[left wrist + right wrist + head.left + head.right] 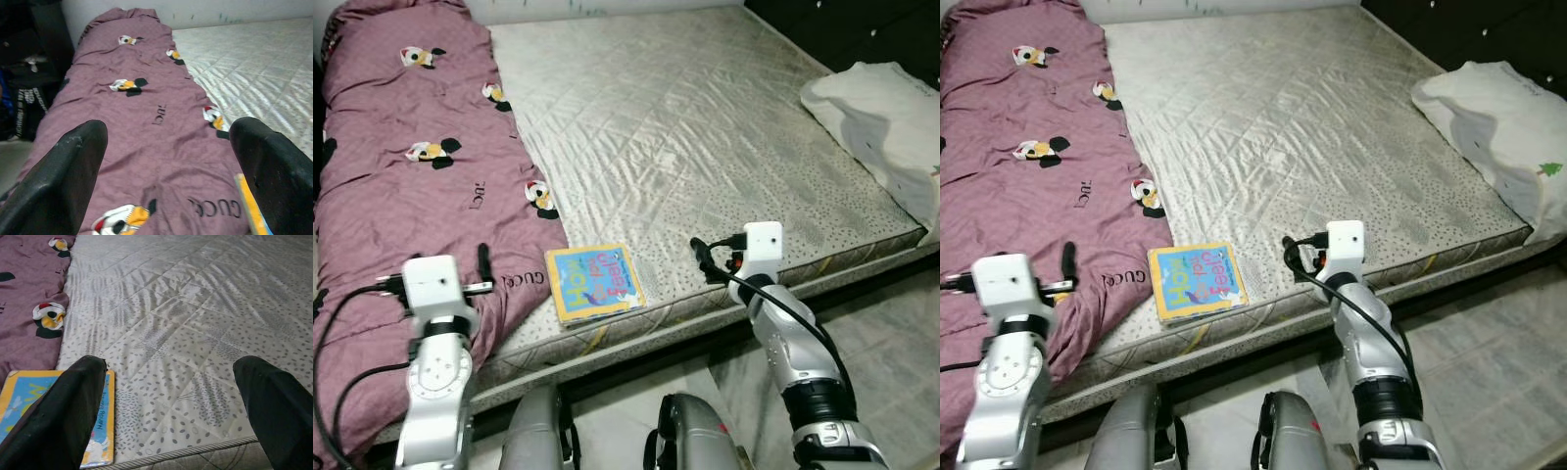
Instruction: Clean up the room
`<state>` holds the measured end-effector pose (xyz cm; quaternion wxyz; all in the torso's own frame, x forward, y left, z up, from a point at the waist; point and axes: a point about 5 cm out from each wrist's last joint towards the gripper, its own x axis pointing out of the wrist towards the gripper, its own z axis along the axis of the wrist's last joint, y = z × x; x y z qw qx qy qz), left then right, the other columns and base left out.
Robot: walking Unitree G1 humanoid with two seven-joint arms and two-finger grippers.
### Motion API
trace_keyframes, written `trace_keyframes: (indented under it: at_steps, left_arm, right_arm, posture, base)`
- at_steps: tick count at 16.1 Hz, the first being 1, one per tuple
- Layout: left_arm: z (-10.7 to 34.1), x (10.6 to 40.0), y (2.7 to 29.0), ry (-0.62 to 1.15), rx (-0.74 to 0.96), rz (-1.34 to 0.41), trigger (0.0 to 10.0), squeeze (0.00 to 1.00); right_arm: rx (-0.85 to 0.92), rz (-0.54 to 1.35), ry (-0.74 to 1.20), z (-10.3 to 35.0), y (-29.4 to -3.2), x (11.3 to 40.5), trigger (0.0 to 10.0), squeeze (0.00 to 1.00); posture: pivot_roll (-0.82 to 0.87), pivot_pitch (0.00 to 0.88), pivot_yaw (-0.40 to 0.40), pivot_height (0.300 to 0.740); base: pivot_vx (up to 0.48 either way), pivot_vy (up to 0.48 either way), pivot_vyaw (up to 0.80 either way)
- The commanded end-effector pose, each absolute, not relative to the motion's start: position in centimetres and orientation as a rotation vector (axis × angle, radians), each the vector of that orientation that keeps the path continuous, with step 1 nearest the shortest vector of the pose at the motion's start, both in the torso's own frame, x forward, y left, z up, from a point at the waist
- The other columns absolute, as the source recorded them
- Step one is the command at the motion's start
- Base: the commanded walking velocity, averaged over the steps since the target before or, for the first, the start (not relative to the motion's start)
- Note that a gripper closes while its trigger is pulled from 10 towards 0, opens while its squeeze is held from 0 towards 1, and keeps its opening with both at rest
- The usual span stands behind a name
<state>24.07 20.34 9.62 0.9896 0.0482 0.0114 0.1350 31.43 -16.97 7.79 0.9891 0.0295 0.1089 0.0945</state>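
A children's book (594,282) with a yellow border and blue cover lies flat near the front edge of the bare quilted mattress (705,127). A purple duvet (401,176) printed with cartoon figures covers the bed's left side, its edge just left of the book. My left gripper (476,266) hovers open over the duvet's near end, left of the book. My right gripper (703,257) is open above the mattress edge, right of the book. In the right wrist view the book (22,399) lies beside one fingertip (83,382).
A white pillow (881,117) rests at the mattress's right edge. Dark furniture stands behind it at the top right. Tiled floor (871,323) runs along the bed's front and right. Dark bags (29,103) sit on the floor left of the bed.
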Motion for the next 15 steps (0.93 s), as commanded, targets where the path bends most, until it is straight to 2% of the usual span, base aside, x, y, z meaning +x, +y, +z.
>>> trace_keyframes:
  at_steps: [1, 5, 10, 15]
  left_arm:
    - [9.62, 24.05, 20.59, 0.029, 0.108, 0.284, 10.0, 0.00]
    - [9.63, 24.16, 20.61, 0.027, 0.110, 0.287, 10.0, 0.00]
    - [9.70, 24.51, 20.94, 0.024, 0.056, 0.342, 10.0, 0.00]
    - [9.79, 24.49, 21.12, 0.040, 0.017, 0.341, 10.0, 0.00]
  right_arm:
    - [0.060, 0.193, 0.213, 8.06, -16.86, 31.58, 10.0, 0.00]
    - [0.062, 0.190, 0.211, 8.11, -16.88, 31.66, 10.0, 0.00]
    - [0.051, 0.192, 0.188, 8.37, -16.45, 31.93, 10.0, 0.00]
    - [0.025, 0.220, 0.198, 8.19, -16.18, 32.03, 10.0, 0.00]
  posture:
    - [-0.02, 0.103, -0.048, 0.621]
    - [-0.02, 0.100, -0.048, 0.572]
    - [-0.02, 0.064, -0.049, 0.572]
    - [0.00, 0.100, -0.052, 0.572]
  base:
    - [0.000, 0.000, 0.00]
    - [0.000, 0.000, 0.00]
    - [0.000, 0.000, 0.00]
    - [0.000, 0.000, 0.00]
